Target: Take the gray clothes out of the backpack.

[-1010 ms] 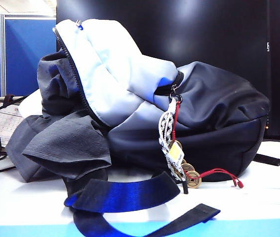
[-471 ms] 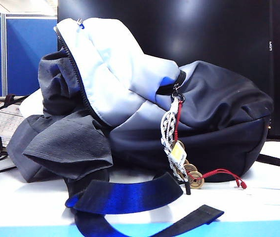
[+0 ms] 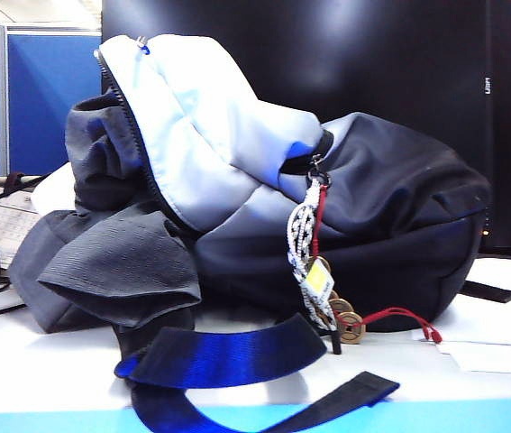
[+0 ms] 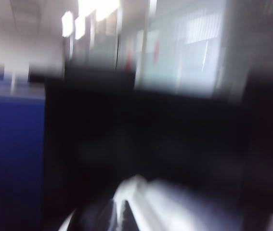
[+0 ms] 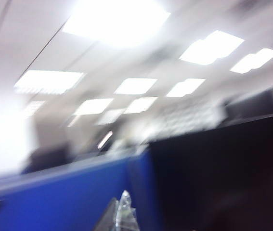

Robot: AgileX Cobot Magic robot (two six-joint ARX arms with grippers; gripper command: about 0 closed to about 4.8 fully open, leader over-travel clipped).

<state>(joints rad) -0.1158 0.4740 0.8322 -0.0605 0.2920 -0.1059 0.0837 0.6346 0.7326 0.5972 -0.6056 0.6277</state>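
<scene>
Gray clothes spilling from the open backpack, hands not yet on them

Nearest, blue-black straps (image 3: 223, 356) lie on the worktop (image 3: 471, 388). Behind, the gray clothes (image 3: 115, 266) hang out of the backpack (image 3: 390, 225) mouth. Both wrist views are blurred: left hand (image 4: 119, 216) and right hand (image 5: 122, 214) each shut, holding nothing. Best to spread the fingers, pinch the fold, not the straps.

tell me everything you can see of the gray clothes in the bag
The gray clothes are a dark charcoal garment of finely ribbed woven fabric, soft and crumpled. They spill out of the open zipper mouth of the backpack at its left end in the exterior view: one bunch still sits inside the opening under the pale flap, while a broad fold hangs down onto the white table, above a blue-black strap. No gripper touches them.
</scene>
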